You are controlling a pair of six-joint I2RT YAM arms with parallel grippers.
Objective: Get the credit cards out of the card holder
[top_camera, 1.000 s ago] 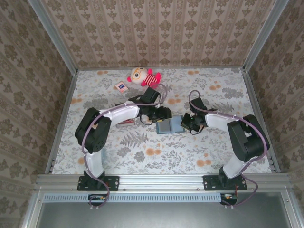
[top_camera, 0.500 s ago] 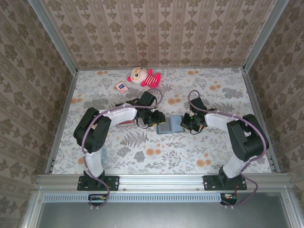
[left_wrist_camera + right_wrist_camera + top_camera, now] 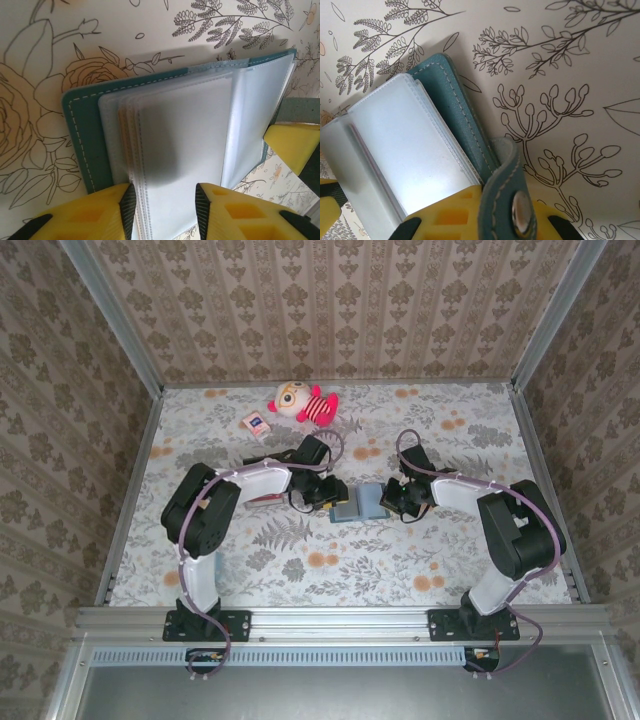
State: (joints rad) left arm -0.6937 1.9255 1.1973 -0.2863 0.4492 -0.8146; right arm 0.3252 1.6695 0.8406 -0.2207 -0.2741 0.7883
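Observation:
The teal card holder [image 3: 358, 504] lies open on the table between my two grippers. Its clear plastic sleeves [image 3: 185, 135] fan up from the teal cover [image 3: 82, 135]. The credit cards are hidden, apart from a faint tan strip among the sleeve edges [image 3: 121, 130]. My left gripper [image 3: 165, 207] hangs over the near edge of the sleeves, jaws apart, black pads [image 3: 128, 205] either side of the top sleeve. My right gripper [image 3: 470, 220] is shut on the holder's other cover by the snap strap [image 3: 512, 200]. One of its yellow fingers [image 3: 292, 145] shows in the left wrist view.
A dark red block [image 3: 265, 497] lies under my left arm. A plush doll [image 3: 300, 400] and a white-and-red packet [image 3: 255, 422] sit at the back. Metal rails and papered walls bound the table on the left, right and far sides.
My left gripper has come down and slightly left onto the holder's sleeves, and its jaws have narrowed. The right arm and the holder have stayed put.

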